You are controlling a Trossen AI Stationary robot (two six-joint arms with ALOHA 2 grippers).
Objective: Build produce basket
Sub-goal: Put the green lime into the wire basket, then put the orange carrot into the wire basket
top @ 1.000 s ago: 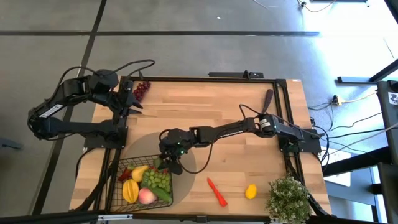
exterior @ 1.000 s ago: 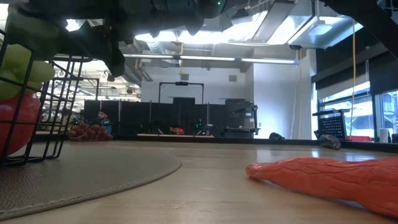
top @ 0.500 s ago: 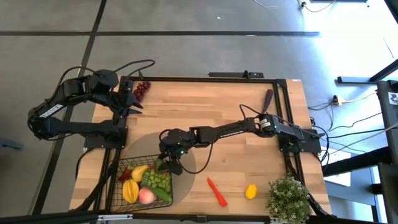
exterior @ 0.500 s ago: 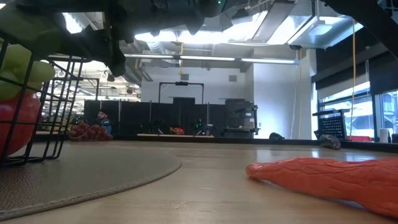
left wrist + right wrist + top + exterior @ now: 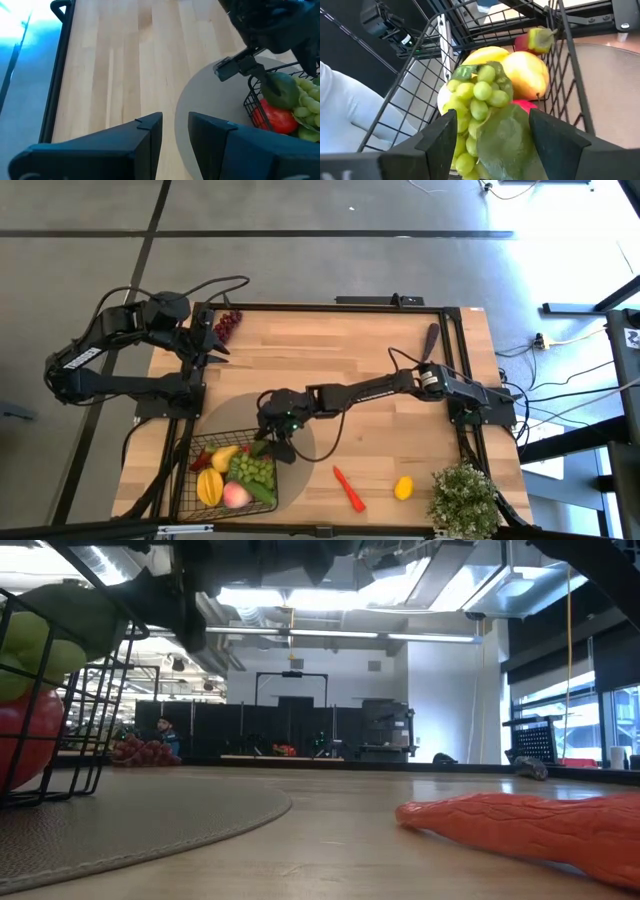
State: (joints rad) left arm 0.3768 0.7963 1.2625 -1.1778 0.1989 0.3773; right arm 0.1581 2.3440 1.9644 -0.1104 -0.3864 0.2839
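While right claw (image 5: 270, 448) hangs wide, green grapes (image 5: 479, 95) directly below inside basket (image 5: 200, 448), left claw (image 5: 174, 131) narrow

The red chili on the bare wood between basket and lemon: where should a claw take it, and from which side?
Grip the long, thin red chili across its middle, coming straight down from above. It lies flat and slanted on the wooden table, so the fingers should close across its narrow width. Nothing touches it; the small yellow lemon lies apart.

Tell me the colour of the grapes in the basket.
Light green; the grapes show best in the right wrist view.
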